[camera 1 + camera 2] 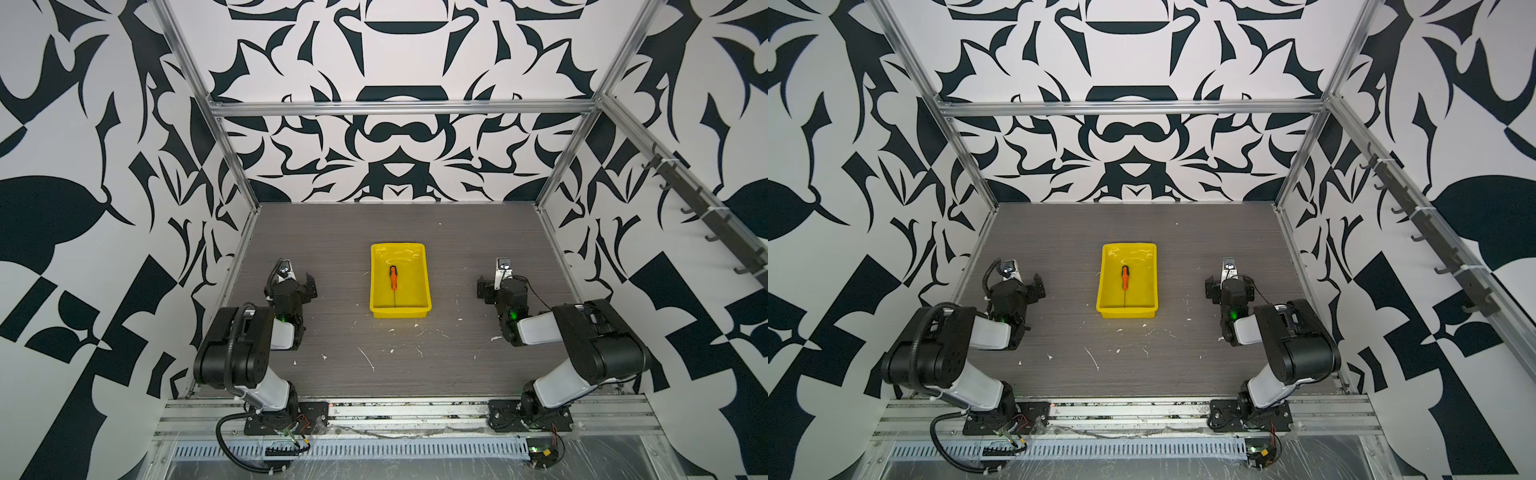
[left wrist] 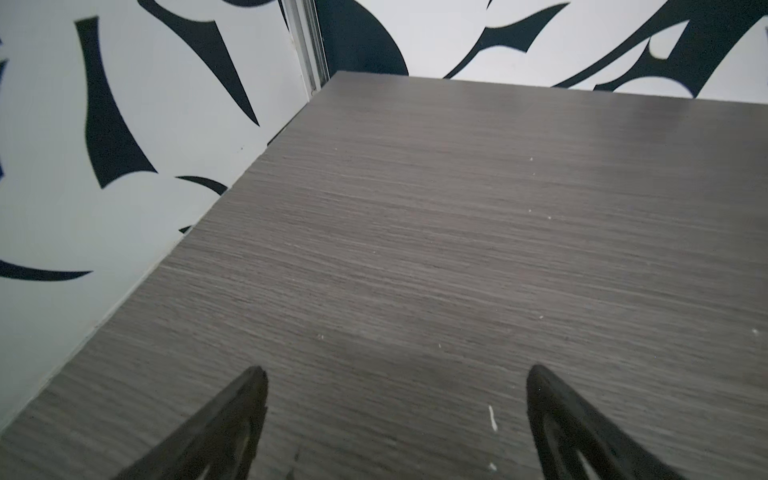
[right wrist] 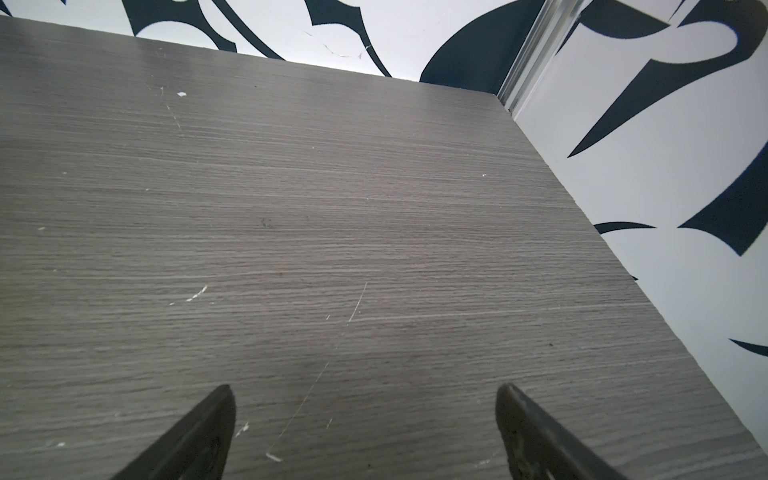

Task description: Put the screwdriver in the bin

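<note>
While at rest flat inside the yellow bin (image 1: 401,312) at mid-counter (image 1: 332,232), screwdriver (image 1: 393,280) with orange handle toward the far wall, thin shaft pointing at the near wall. Well apart on either side, left hand (image 2: 397,374) and right hand (image 3: 363,390), fingers spread wide above the counter, grasping nothing.

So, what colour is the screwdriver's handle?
The screwdriver handle is orange, black-tipped; best in a top view.
</note>
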Available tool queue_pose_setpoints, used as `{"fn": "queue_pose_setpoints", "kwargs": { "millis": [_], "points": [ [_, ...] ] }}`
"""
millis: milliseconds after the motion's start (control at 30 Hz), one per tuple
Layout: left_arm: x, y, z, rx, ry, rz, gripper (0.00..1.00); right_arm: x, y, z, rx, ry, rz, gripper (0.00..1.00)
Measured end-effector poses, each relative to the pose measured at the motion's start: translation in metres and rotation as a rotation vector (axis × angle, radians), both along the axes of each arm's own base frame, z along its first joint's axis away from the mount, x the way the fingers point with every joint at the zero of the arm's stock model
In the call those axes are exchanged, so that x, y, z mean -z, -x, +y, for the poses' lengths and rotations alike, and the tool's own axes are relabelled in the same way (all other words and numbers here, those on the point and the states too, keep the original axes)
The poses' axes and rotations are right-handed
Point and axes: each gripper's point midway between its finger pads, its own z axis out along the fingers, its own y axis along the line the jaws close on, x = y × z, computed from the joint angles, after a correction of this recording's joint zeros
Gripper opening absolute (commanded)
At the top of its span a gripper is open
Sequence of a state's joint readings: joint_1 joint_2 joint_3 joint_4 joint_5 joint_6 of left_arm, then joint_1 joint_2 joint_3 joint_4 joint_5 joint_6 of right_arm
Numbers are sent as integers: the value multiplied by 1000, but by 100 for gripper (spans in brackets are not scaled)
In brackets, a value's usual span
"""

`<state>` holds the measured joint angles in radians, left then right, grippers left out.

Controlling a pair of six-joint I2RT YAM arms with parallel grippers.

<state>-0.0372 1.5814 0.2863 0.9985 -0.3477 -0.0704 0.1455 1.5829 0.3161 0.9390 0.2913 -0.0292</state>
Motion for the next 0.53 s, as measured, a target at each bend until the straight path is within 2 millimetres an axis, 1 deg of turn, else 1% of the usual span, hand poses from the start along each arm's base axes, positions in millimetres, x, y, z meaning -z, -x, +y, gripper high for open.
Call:
{"fn": "queue_pose_setpoints", "kwargs": {
  "millis": [200,533],
  "points": [
    [-18,-14,6,-12,9,-44,100,0,0,0,0,0,0,100],
    [-16,-15,7,-12,14,-29,100,0,-1,0,-5,-11,1,100]
  ]
}}
